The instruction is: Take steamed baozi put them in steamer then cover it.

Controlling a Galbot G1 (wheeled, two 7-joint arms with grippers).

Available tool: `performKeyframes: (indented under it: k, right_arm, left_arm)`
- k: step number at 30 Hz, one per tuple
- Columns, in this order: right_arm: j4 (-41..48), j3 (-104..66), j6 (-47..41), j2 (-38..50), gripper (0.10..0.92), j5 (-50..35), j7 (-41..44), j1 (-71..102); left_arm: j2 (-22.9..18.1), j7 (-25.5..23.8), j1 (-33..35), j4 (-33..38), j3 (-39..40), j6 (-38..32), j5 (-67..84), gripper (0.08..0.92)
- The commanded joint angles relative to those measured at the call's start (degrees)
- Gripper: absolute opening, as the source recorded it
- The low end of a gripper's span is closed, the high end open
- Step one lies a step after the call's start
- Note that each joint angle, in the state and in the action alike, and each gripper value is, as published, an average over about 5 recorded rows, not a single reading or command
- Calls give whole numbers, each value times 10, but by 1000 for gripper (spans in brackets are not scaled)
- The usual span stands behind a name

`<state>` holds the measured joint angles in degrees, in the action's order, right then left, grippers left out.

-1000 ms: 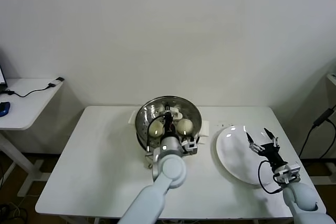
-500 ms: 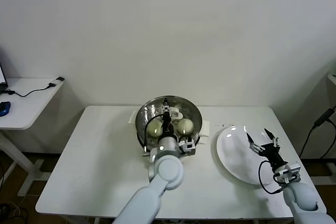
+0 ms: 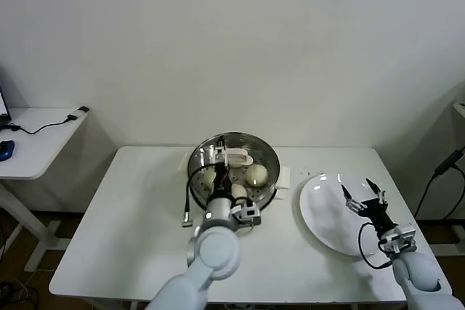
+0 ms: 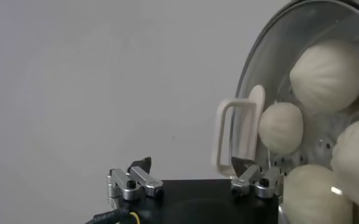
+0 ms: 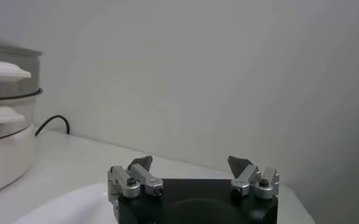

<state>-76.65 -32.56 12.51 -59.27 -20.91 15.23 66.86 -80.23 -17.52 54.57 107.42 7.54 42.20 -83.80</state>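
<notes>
four smooth, domed, cream-white steamed baozi [image 4: 327, 74] now lie inside the round shiny stainless-steel steamer [image 3: 200, 159], under the round clear glass cover [image 4: 270, 55] with its metal rim — a second ago the left gripper [image 3: 226, 161] was pinched shut on the cover's small white handle [image 3: 237, 156]; half a second ago it was partway open, and now its jaws stand wide with nothing between them. the handle is free, just beside one fingertip in the left wrist view, and the arm has swung a little toward seven o'clock of the steamer. i judge that the cover has been released and sits on the steamer, so the task looks all but done; what is left is probably only to draw the left arm clear without nudging the handle.

the right gripper [image 3: 365, 195] waits over the flat round white plate [image 3: 320, 212] at four o'clock of the steamer, unchanged over the last second, jaws spread and holding nothing; no bun shows on the plate.

the buns look matte and soft, faintly pleated toward the top; the steamer wall is mirror-bright, its floor perforated. the glass is thin and glossy, catching small highlights, and the handle is a rounded white plastic loop. everything stands on a plain matte white table [image 3: 123, 223].
</notes>
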Motion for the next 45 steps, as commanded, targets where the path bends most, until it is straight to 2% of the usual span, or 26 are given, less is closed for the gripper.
performKeyframes:
  k: [1, 4, 8, 17, 23, 29, 45]
  right_arm:
    - [-23, -7, -36, 3, 823, 21, -18, 8]
    - [-41, -12, -55, 4, 823, 26, -20, 16]
    - [-54, -23, -68, -1, 823, 31, -21, 24]
    - [-84, -47, -73, -19, 823, 21, -29, 35]
    - [-107, -51, -85, -35, 823, 35, -27, 36]
    - [-104, -46, -81, -45, 823, 37, -22, 29]
    - [-133, -62, -70, -57, 823, 22, -11, 76]
  left_arm:
    - [61, 133, 78, 115, -46, -54, 170, 822]
    - [76, 155, 106, 139, -90, -104, 253, 823]
    - [75, 162, 146, 170, -162, -169, 365, 823]
    - [31, 187, 280, 187, -388, -320, 658, 823]
    - [3, 178, 333, 161, -498, -369, 815, 823]
    - [-16, 158, 347, 133, -534, -372, 890, 823]
    - [-35, 135, 355, 128, -531, -380, 890, 823]
